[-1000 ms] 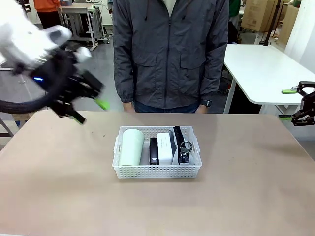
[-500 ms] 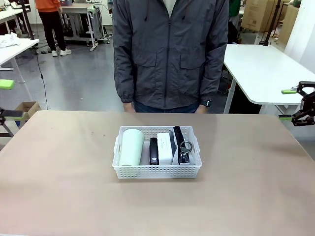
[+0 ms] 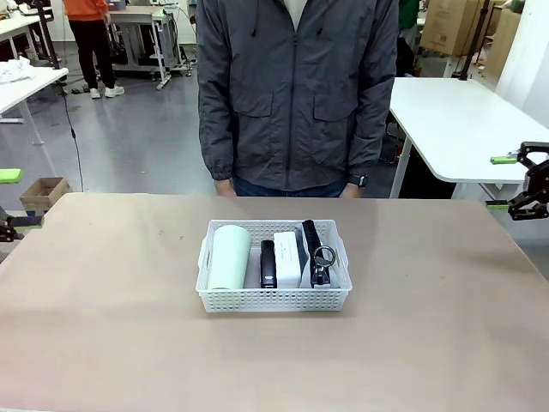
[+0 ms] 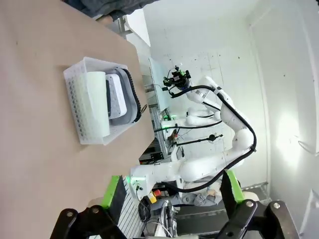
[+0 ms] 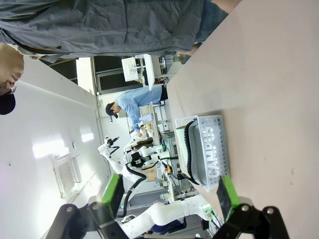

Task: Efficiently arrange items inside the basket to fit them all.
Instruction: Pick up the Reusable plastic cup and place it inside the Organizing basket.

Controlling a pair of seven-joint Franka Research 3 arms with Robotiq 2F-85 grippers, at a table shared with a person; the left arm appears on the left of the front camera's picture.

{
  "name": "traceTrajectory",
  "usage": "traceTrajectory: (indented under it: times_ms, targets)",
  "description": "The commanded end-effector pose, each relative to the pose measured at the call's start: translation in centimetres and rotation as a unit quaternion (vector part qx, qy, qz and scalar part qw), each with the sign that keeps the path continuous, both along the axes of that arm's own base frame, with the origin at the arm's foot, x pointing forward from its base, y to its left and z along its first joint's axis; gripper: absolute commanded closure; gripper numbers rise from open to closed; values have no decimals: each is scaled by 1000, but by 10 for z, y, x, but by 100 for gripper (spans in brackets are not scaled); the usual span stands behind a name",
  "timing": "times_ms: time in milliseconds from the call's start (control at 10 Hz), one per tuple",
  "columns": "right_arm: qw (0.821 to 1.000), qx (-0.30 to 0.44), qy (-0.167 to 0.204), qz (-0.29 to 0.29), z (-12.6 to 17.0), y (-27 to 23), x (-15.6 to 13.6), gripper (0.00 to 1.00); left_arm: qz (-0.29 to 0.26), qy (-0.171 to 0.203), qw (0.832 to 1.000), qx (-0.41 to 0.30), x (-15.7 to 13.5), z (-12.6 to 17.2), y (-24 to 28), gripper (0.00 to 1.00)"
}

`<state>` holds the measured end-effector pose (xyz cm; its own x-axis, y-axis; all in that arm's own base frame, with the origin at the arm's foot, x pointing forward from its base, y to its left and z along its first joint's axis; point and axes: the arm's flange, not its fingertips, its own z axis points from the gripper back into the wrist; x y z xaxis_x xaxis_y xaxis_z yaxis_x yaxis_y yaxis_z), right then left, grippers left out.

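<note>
**Sitting packed: four items side by side in the basket**

Resting near the middle of the tan table [image 3: 103, 326], the white basket [image 3: 274, 297] holds all four items in a single row. Seen from the front, the pale green cup [image 3: 229, 256] lies on its side at the left end. Just beside it is the black stapler [image 3: 268, 263], set lengthwise, then the white block [image 3: 290, 257]. At the right end the grey pouch [image 3: 316, 249] stands on its edge against the basket wall, its black rim uppermost and its ring pull [image 3: 323, 255] toward the near side. The things sit close together; the grey pouch pokes up above the rim of the basket.

A person in a grey jacket [image 3: 296, 94] stands at the far edge of the table, directly behind the basket, arms hanging down.

Both arms are well apart from the basket. The left gripper [image 3: 7, 202] is at the left edge of the front view, off the table's far left corner; in its own wrist view the green-padded fingers [image 4: 113, 191] stand wide apart with nothing between them, and the basket lies farther off on the table. The right gripper [image 3: 506, 182] hangs beyond the table's right side, its fingers [image 5: 112, 194] likewise spread wide and holding nothing.
</note>
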<state>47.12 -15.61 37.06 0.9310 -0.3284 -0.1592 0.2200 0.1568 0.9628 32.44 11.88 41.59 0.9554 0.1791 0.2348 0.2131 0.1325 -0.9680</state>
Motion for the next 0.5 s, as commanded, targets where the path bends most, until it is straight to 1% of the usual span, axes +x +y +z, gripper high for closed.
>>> traceTrajectory:
  times_ms: [0,400]
  targets:
    - [1000,-3,-7,7,2,-1,-2,0,2,-6,1000,-5,-10,14,-4,0]
    - [1000,-3,-7,7,2,-1,-2,0,2,-6,1000,-5,-10,14,-4,0]
